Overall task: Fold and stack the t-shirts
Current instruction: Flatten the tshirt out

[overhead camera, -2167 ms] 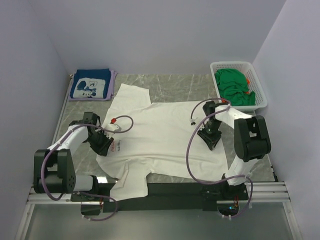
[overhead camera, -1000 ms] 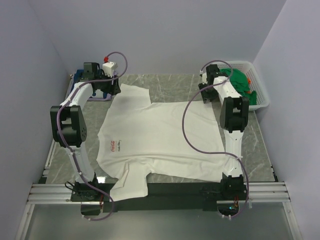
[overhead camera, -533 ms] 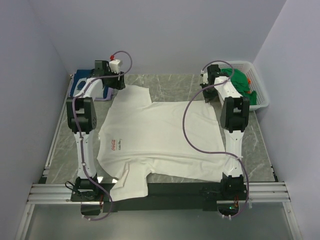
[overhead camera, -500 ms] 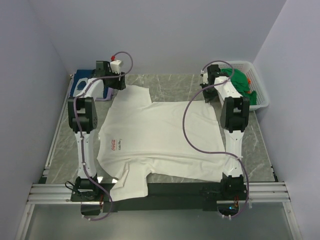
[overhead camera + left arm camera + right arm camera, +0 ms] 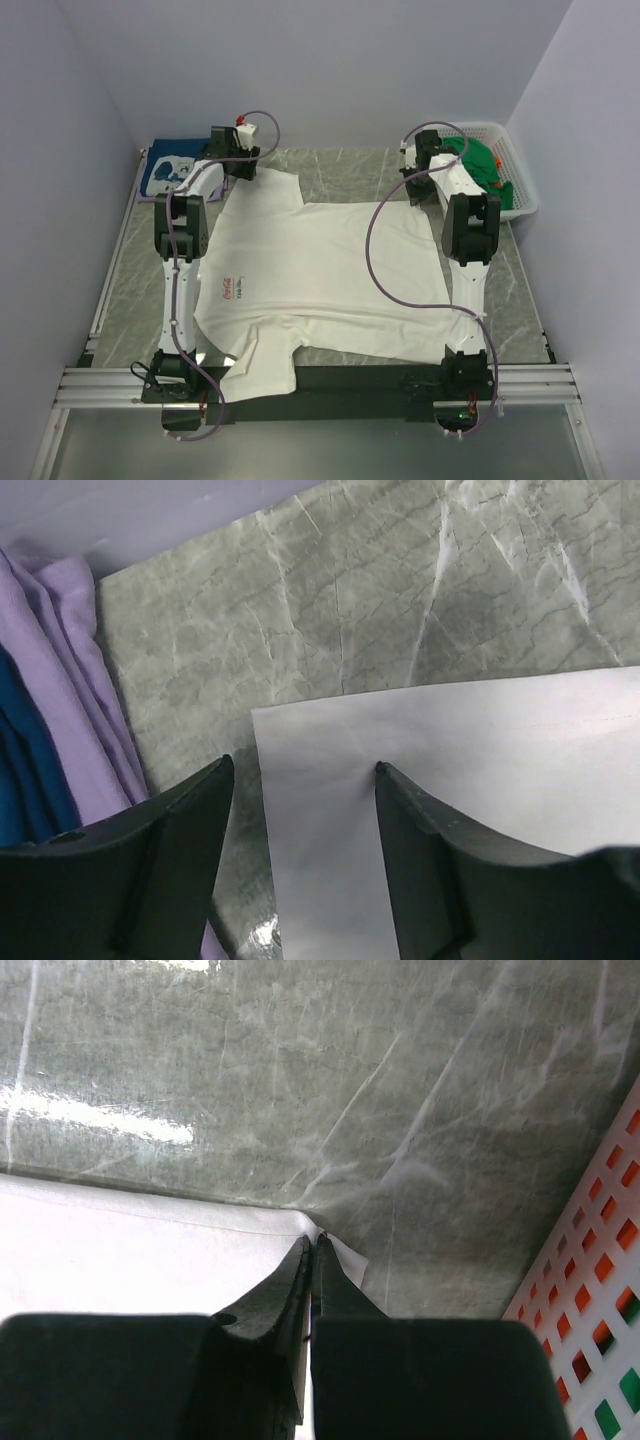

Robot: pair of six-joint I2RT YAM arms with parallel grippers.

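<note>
My big white t-shirt (image 5: 320,270) lies flat in the middle of the table (image 5: 350,170), not folded yet. The green shirts (image 5: 478,165) wait in the basket (image 5: 524,200) at the far right. One navy shirt (image 5: 175,172) sits folded at the far left, so I think most work is left. My left gripper (image 5: 302,770) is spread wide over the white shirt's far left corner. My right gripper (image 5: 312,1245) is pressed together, pinching its far right corner.
</note>
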